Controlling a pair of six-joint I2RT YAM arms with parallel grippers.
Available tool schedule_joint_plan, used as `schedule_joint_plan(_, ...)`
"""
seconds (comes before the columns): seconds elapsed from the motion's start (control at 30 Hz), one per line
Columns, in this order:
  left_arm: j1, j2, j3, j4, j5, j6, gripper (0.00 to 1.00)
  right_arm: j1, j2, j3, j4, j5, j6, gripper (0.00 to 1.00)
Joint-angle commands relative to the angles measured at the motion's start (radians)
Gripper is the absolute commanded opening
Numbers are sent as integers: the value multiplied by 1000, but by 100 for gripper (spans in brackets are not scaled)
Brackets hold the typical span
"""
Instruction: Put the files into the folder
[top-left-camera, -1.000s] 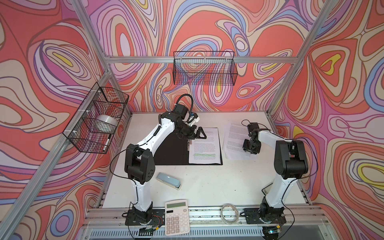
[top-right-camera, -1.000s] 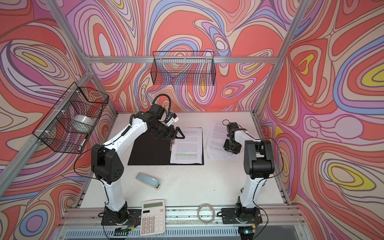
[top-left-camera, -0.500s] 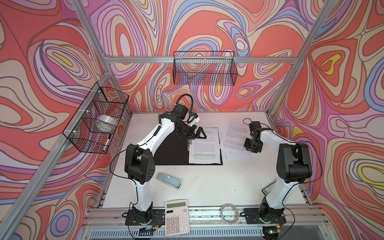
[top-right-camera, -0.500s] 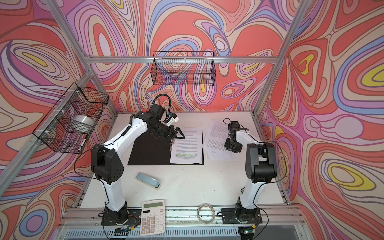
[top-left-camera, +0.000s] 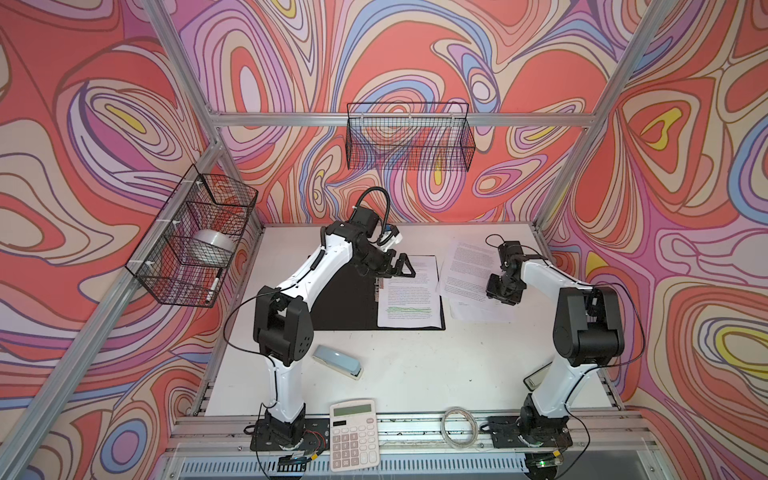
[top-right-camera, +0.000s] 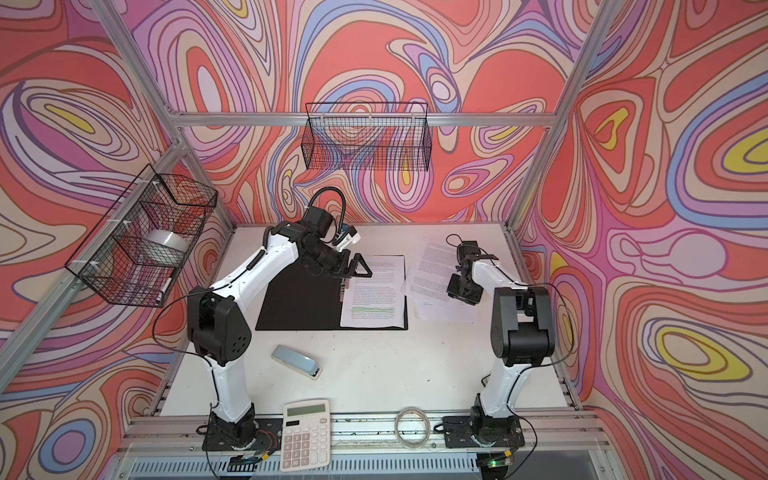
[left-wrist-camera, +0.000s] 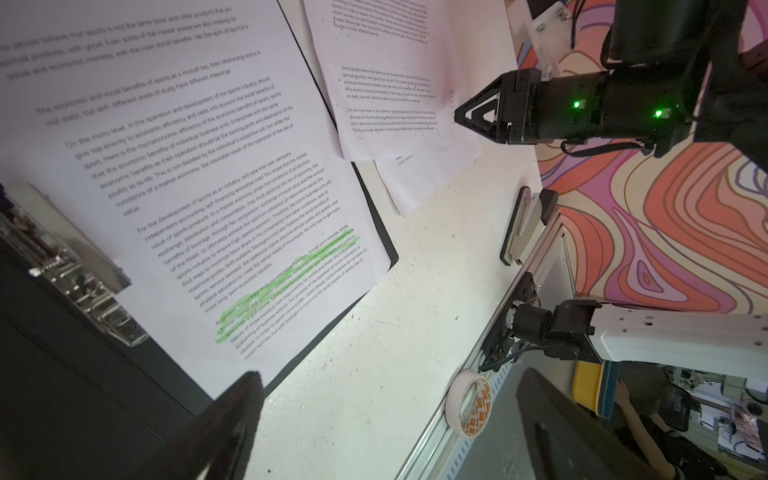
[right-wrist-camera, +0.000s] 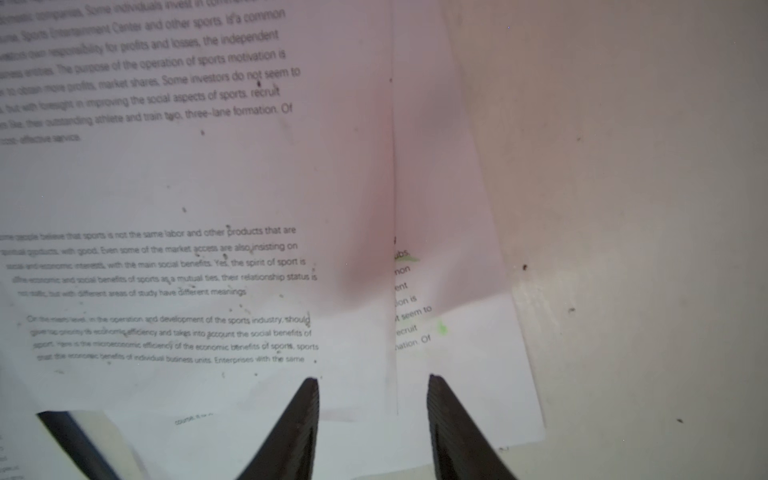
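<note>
We are seeing the folder (top-left-camera: 345, 305) lying open on the counter (top-left-camera: 415, 374), one sheet (top-left-camera: 409, 299) inside, loose files (top-left-camera: 465, 266) at its three o'clock. Right gripper (top-left-camera: 503, 293) is hovering spread over them, left gripper (top-left-camera: 392, 270) spread over the folder.

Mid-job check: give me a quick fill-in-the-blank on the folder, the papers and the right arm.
The white printed sheet inside the open black-lined folder has lines highlighted ___. In both top views, the loose white sheets lie to the folder's ___. The right gripper hangs over them, jaws ___.
Missing: green; right; open.
</note>
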Motion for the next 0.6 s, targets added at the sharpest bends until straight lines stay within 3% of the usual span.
schedule_joint_plan(0.0,-58,124,141,-117,-35,82,94,-3,11,16,33,-75,0,44)
schedule_joint_plan(0.23,-133,345,404,-160,-90,51,91,-4,-41,-31,67,-125,36,41)
schedule_joint_plan(0.57,-195,517,526,-69,-152,-3,78,-1,-269,-79,30,-219,74,38)
